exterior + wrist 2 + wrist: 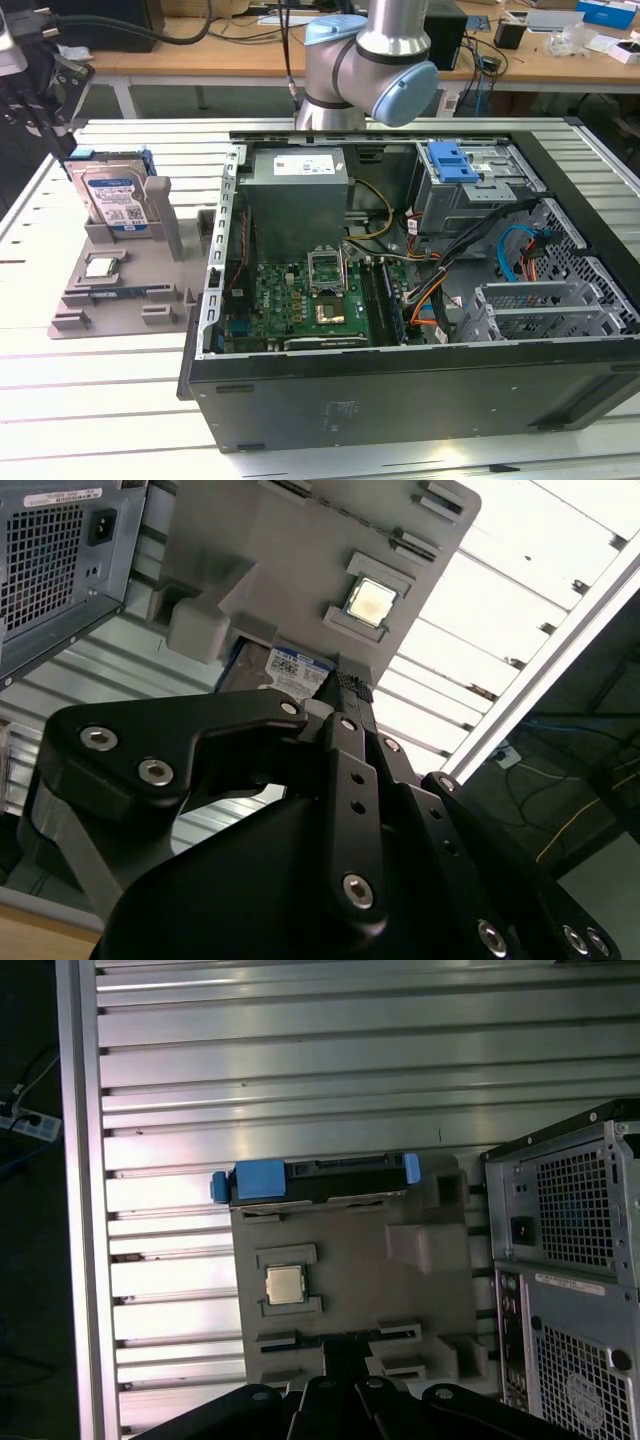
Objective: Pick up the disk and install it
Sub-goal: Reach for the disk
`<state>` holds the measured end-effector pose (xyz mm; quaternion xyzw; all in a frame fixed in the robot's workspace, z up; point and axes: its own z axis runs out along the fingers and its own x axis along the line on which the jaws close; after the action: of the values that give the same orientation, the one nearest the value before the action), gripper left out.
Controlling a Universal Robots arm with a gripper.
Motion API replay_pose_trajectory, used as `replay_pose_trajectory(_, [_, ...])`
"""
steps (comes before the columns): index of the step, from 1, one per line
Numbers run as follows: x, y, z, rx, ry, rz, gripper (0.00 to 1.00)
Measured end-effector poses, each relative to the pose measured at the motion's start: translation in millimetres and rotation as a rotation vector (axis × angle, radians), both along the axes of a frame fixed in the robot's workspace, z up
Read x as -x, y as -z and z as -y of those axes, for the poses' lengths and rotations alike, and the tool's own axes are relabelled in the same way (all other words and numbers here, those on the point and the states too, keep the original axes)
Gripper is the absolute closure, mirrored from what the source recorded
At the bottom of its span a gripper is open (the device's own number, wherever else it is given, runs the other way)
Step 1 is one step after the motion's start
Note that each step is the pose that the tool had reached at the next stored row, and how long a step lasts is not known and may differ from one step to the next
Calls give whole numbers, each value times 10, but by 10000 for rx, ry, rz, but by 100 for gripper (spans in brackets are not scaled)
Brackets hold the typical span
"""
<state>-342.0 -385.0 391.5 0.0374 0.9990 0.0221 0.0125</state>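
Grey fixture (120, 300) on the bench (100, 400) held the disk (113, 198) on edge in its slot and a chip (100, 267) in a recess, with our hand (345, 1352) near it, clenched shut.

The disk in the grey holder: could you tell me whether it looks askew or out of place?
Nothing stands out: the disk stands on edge, square in the grey holder, its blue carrier frame level, apart from the computer case.

Bright overhead light. The ribbed silver metal table (520, 610) washes out white with glare beyond the grey plastic fixture tray (300, 540); soft shadows lie under that tray's raised blocks.
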Motion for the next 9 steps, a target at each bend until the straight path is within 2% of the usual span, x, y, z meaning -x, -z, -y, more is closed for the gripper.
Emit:
replay_pose_trajectory(4, [52,2,-15,0,-1,1,89])
replay_pose_trajectory(9, [96,6,-69,0,0,1,89])
